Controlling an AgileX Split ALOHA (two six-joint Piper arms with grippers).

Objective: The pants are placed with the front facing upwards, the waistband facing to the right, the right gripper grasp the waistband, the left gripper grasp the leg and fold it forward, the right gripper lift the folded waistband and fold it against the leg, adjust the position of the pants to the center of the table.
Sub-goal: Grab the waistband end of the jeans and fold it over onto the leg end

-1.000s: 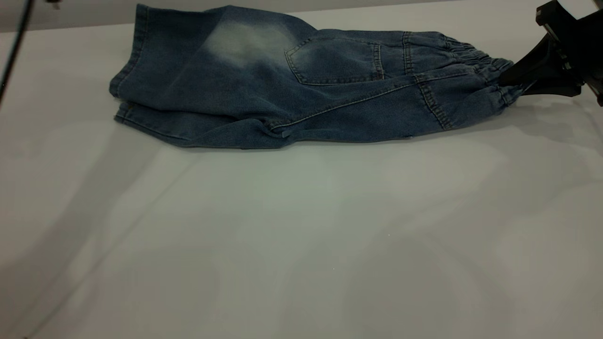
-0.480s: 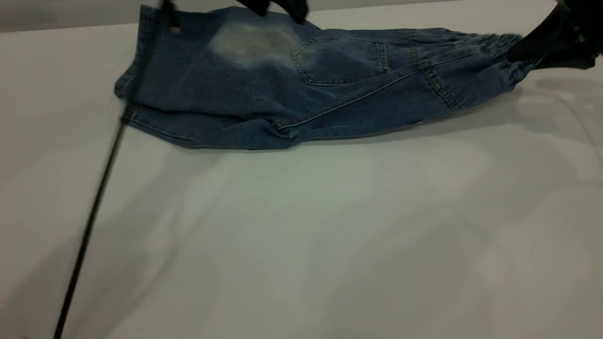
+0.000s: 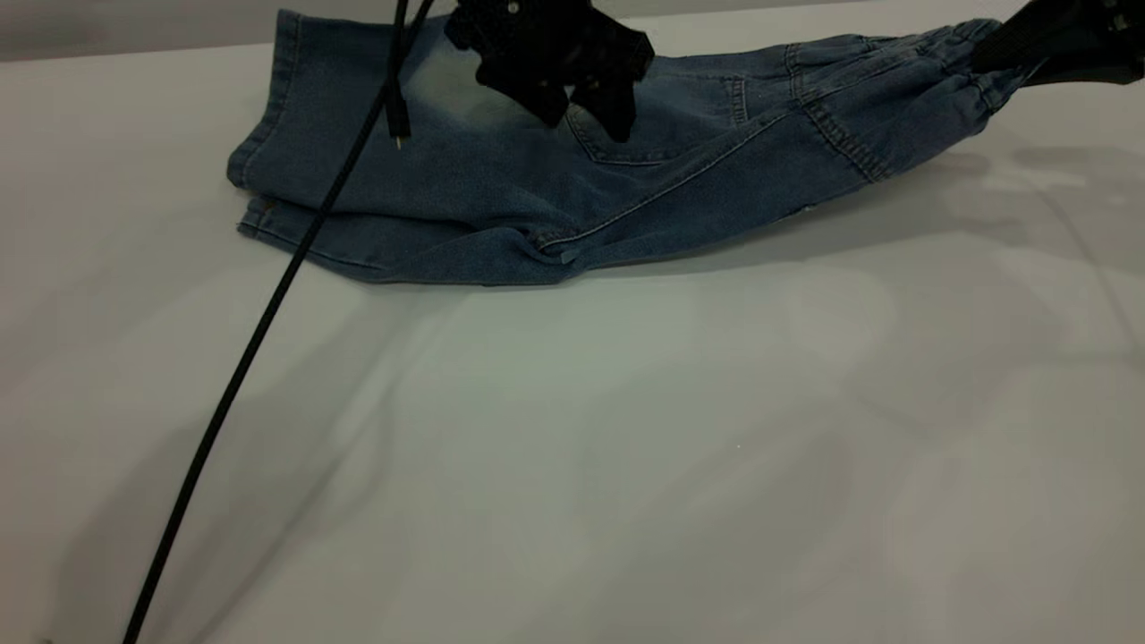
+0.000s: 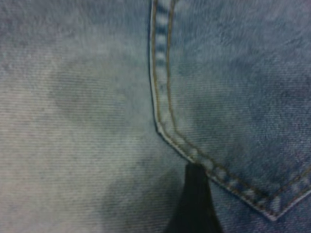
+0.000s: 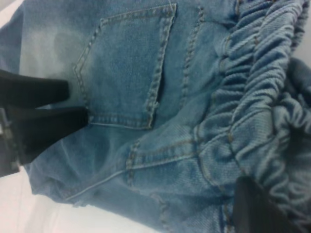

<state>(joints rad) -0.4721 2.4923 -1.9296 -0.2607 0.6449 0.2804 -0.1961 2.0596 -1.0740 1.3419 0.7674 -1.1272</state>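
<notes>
Folded blue denim pants lie on the table, waistband lifted.

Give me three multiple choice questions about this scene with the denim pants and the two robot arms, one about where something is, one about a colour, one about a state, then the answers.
1. Where is the left claw?
A. over the back pocket
B. on bare table
C. at the leg hem

2. What colour are the pants?
A. black
B. blue
C. red

3. How is the waistband?
A. flat on the table
B. lifted by the right claw
C. tucked under the legs

Answers: 1 A, its fingertips sit at the pocket's corner. 2 B, faded blue denim. 3 B, that end rises off the table, gripped.
</notes>
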